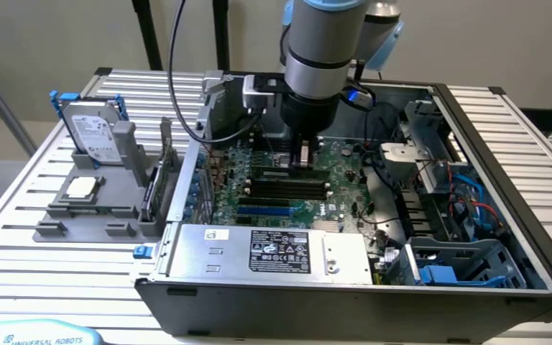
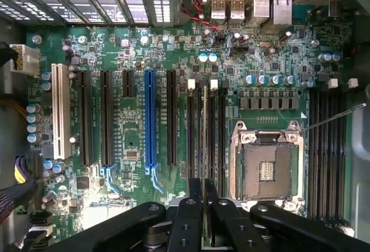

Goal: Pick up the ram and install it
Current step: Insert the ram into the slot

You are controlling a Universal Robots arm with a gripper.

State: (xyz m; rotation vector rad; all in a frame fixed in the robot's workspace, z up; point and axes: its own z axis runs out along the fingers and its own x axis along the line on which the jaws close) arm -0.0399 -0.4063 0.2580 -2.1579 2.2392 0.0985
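Over motherboard (image 2: 133, 130): vertical claw (image 2: 204, 206) gripping ram (image 2: 204, 148)

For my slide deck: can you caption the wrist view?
Gripper holding the ram edge-on above the motherboard's black slots, beside the empty processor socket.

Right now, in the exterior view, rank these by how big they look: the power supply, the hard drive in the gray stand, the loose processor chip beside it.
1. Power supply, clearly largest, though nearest the camera.
2. Hard drive, upright in the gray stand.
3. Processor chip, smallest.
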